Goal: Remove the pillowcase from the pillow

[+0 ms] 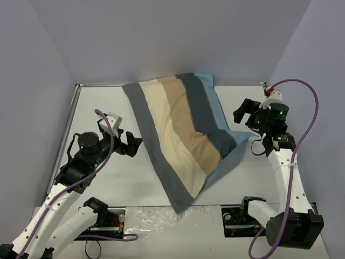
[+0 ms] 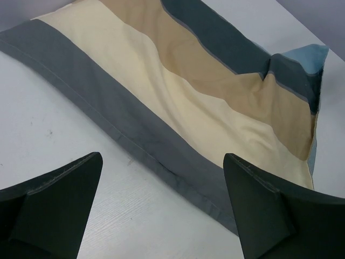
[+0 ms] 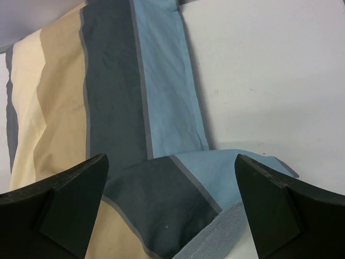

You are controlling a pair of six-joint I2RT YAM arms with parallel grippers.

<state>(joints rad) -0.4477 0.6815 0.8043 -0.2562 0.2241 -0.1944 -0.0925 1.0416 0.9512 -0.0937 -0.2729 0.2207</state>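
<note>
Plainly, the left claw (image 1: 131, 144) stood wide open and held nothing, its two dark fingers (image 2: 64, 199) spread high over the bench (image 1: 121, 175) and aimed at the grey edge stripe of the pillowcase (image 1: 183, 132), near it but not touching. The right claw (image 1: 249, 128) was likewise spread wide and empty, hanging just beside the opposite side of the cloth, where the slate and light-blue stripes ran and one corner was folded back on itself, showing a stitched hem (image 3: 223, 229). Between the two arms the pillowcase lay striped face up, slanting across the middle of the bench from the far wall toward the near edge. It looked flat and loosely wrinkled, so the pillow was most likely not inside, and none of its surface showed in any view.

The step in hand appeared to be a grasp of the cloth. To do it well, each claw would need to take only the cloth: a shallow pinch at the folded hem on the right, and a firm hold on the left side to anchor the rest. Which end was the open mouth could not be told for sure.
</note>
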